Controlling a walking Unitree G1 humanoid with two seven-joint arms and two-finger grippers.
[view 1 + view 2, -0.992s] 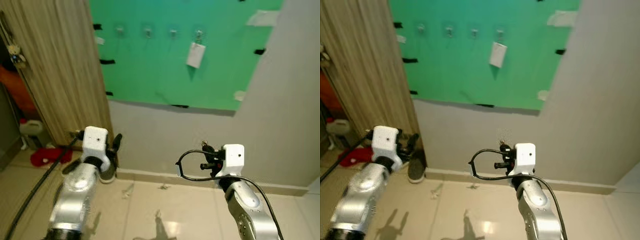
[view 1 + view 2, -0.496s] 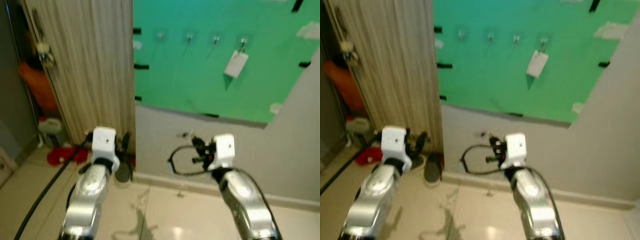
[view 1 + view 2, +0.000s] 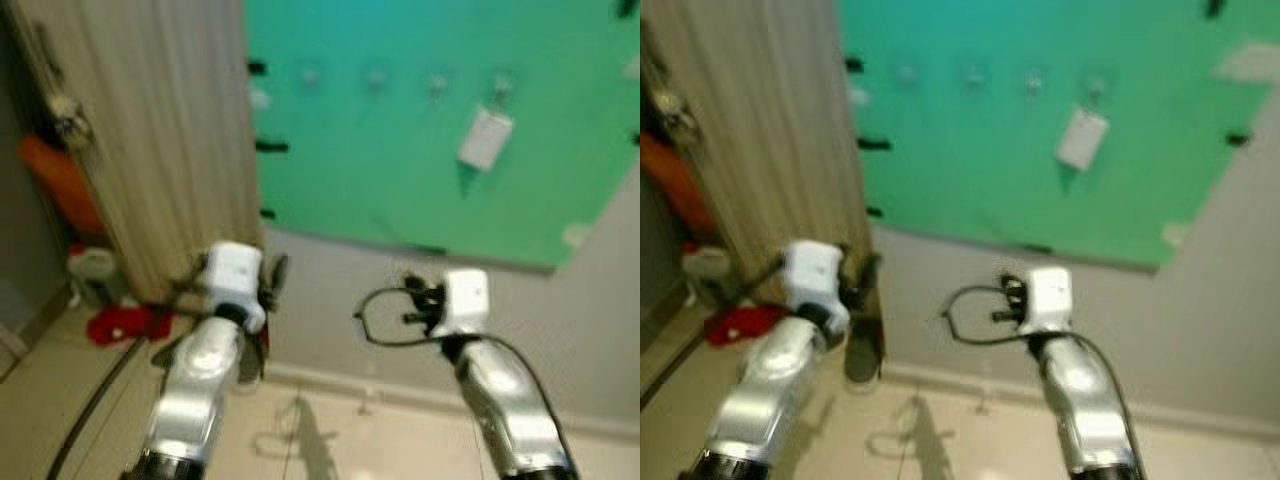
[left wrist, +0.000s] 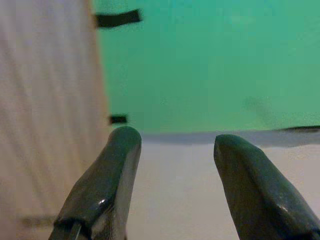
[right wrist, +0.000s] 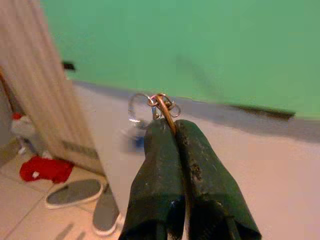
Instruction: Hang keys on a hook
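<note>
Green sheet (image 3: 400,150) taped to a grey wall (image 3: 590,330) fills the background, with a wood-grain door panel (image 3: 150,130) at its left edge. Head views are motion-blurred.

Right gripper (image 5: 170,131): the two black fingers (image 5: 202,165) are pressed together with no gap, pinching a gold-coloured key ring. The keys (image 5: 159,103) stick out just past the fingertips; a small ring cluster and a larger clear loop are visible, and finer detail is too blurred to read. In the left eye view this gripper (image 3: 415,300) is held at mid height in front of the grey wall, below the sheet's lower edge, with a black cable loop (image 3: 375,325) hanging beside it.

Left gripper (image 4: 172,145): fingers (image 4: 107,175) spread wide apart, nothing between them, pointing at the wall near the junction of sheet and door panel. In the left eye view it (image 3: 272,275) sits close to the panel's edge.

Row of four small hooks (image 3: 437,82) runs across the upper part of the sheet, well above both grippers. A white tag (image 3: 484,138) hangs from the rightmost hook (image 3: 502,84); the other three appear bare.

Beige tiled floor (image 3: 330,440) below. At the foot of the door panel: a dark shoe (image 5: 82,192), a red cloth (image 5: 45,169), a white jug (image 3: 95,275).
</note>
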